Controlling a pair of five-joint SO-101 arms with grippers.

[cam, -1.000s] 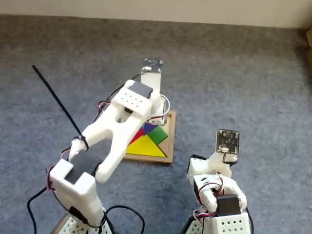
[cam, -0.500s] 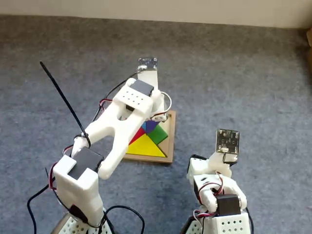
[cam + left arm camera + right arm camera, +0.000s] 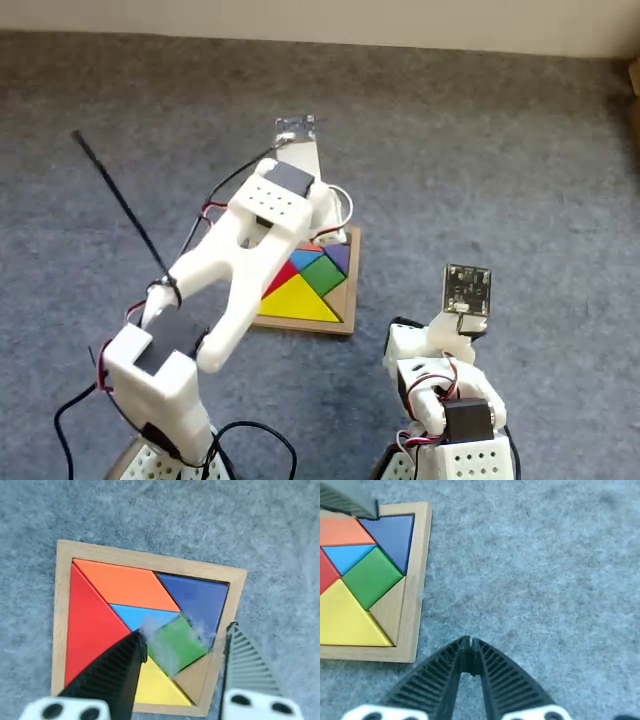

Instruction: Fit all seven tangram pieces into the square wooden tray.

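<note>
**Q:** Where's the tray?

**A:** Your tray [image 3: 150, 561] lies flat on the carpet [image 3: 530, 570], under your left arm [image 3: 250, 260] in the high view. Inside it you have a red triangle [image 3: 90, 625] along one side and an orange piece [image 3: 125, 585] along the next. A dark blue triangle [image 3: 200, 600] sits in a corner, with a light blue triangle [image 3: 145, 616] in the middle. The green square [image 3: 177, 645] touches both blues, and the yellow triangle [image 3: 155, 687] touches the green. Beside green and yellow there's a tan triangle [image 3: 197, 677]; you can't tell whether it's a piece or bare floor.

**Q:** And the claws?

**A:** Your left claw [image 3: 185, 632] hangs over the tray, spread wide and holding nothing. One fingertip is over the light blue triangle's edge, the other over the rim, with the green square between them. Your right claw [image 3: 470, 642] is clenched, tips touching, with nothing in it. It is over carpet beside the tray, near the tan triangle's corner.
</note>
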